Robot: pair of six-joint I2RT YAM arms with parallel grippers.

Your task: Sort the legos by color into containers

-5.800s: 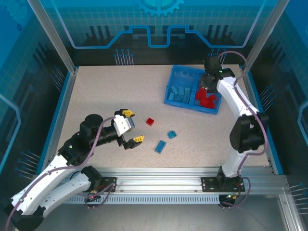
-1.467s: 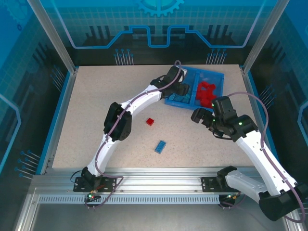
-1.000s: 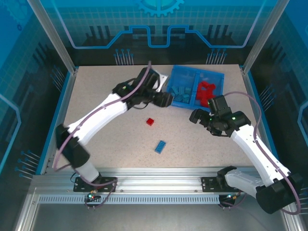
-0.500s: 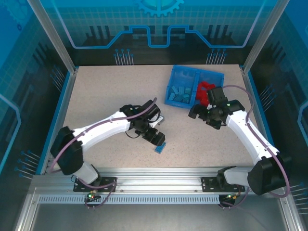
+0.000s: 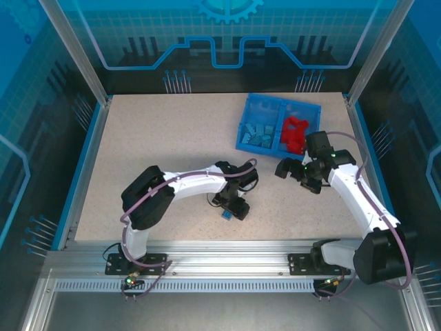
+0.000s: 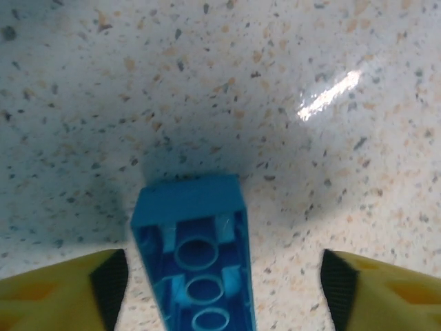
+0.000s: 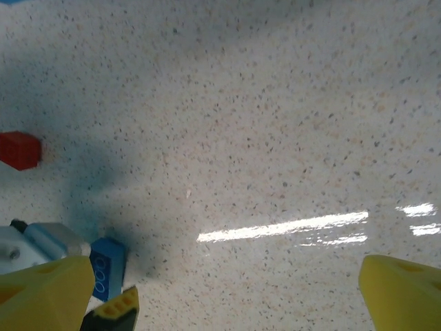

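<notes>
Where it lies studs-down on the speckled desk (image 6: pixel 275 83), the blue brick (image 6: pixel 196 255) points lengthwise between the left hand's (image 6: pixel 224 286) parted fingers, ungripped; the right hand (image 7: pixel 227 293) gapes wide, empty.

So the surface (image 5: pixel 151 138) was that speckled beige stuff with a blue border down the sides, a bit shiny where the lights hit it. Sitting straight on it were the blue tray (image 5: pixel 256 149), up toward the far right corner, and one loose blue lego (image 6: pixel 193 255) near the front middle, tipped so its hollow tubed underside showed. A small red lego (image 7: pixel 19 150) lay a bit apart from it, not touching.
</notes>
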